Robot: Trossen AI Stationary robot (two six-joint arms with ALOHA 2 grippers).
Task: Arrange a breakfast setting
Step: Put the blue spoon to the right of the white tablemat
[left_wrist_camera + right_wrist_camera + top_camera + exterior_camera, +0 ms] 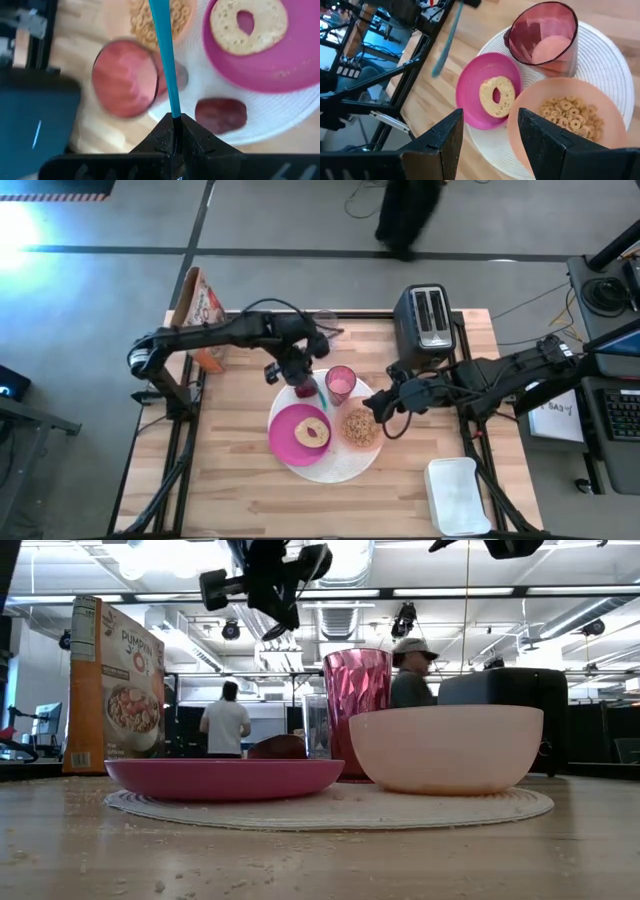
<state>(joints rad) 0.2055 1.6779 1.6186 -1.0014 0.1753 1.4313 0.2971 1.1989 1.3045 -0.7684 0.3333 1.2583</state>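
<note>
Breakfast setting mid-table on wood top (240,490): cereal box (203,310) far left; left gripper (175,131) clamped on spoon (165,55); pink plate (300,434), tumbler (340,382), bowl (360,428); right gripper (487,137) apart; toaster (428,320). People (226,722) behind.

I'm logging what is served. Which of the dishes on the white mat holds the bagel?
The magenta plate holds the bagel. The peach bowl beside it holds cereal, and the pink tumbler holds neither.

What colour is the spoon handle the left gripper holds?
Teal; the spoon handle shows best in the left wrist view.
</note>
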